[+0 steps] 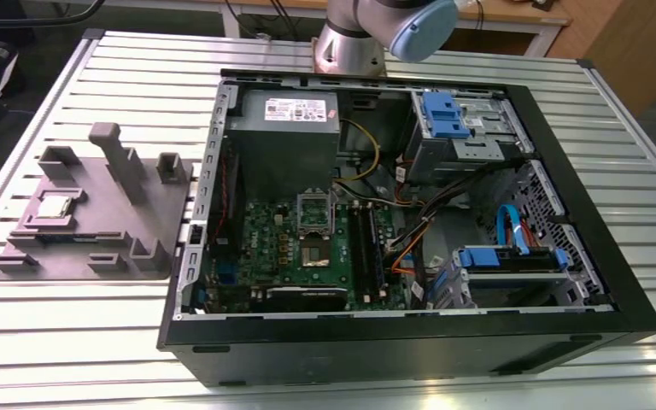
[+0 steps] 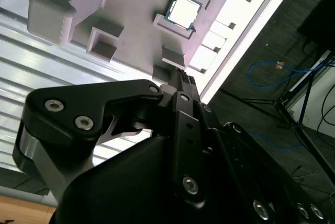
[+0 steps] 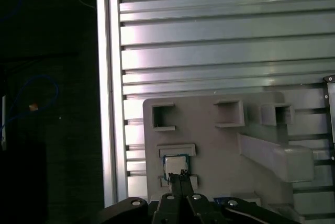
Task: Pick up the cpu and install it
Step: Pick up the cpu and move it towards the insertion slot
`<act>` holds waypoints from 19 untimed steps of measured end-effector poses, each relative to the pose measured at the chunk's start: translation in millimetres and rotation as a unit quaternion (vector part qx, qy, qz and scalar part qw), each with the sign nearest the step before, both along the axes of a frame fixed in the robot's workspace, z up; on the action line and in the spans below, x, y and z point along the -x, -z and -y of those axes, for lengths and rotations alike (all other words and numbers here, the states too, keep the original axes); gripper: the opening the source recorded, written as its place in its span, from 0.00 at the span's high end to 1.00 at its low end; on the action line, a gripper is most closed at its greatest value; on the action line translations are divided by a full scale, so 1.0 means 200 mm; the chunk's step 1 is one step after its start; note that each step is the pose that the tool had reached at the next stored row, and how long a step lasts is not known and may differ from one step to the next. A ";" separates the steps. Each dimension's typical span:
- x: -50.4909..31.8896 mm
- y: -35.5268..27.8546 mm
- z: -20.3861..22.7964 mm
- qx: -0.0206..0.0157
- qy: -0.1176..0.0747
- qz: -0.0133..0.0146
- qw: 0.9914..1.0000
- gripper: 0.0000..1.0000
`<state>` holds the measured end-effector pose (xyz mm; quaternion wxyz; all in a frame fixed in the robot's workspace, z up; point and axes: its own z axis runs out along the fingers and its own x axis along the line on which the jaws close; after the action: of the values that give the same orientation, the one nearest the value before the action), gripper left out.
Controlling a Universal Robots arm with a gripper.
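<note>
The cpu (image 1: pixel 55 207) is a small square chip with a silvery top. It lies flat in a recess of the grey holder block (image 1: pixel 100 218) on the slatted table, at the exterior view's left. Both wrist views show it from well above: cpu (image 2: pixel 183 10), cpu (image 3: pixel 175 165). My gripper (image 3: pixel 181 176) hangs high over the holder block (image 3: pixel 209 145), its thin black fingertips close together with nothing between them. The gripper (image 2: pixel 180 77) is apart from the chip. The motherboard (image 1: pixel 305 248) lies inside the open computer case, with its socket (image 1: pixel 314 239) uncovered.
The open black computer case (image 1: pixel 408 342) takes up the exterior view's middle and right, with a power supply (image 1: pixel 283 120), blue drive bays (image 1: pixel 453 120) and cables inside. The holder block has upright posts (image 1: pixel 117 158). The table's edge (image 3: pixel 110 77) runs beside the block.
</note>
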<state>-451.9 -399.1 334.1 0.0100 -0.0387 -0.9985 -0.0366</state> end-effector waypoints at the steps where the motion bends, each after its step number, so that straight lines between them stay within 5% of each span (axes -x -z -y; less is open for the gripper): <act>1: 0.000 0.000 0.000 0.000 0.000 0.000 1.000 0.90; 4: 0.000 0.000 0.000 0.000 0.000 0.000 1.000 0.90; 19: 0.002 0.000 0.000 0.000 0.000 0.000 1.000 0.35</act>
<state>-452.2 -399.1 334.1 0.0099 -0.0385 -0.9985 -0.0366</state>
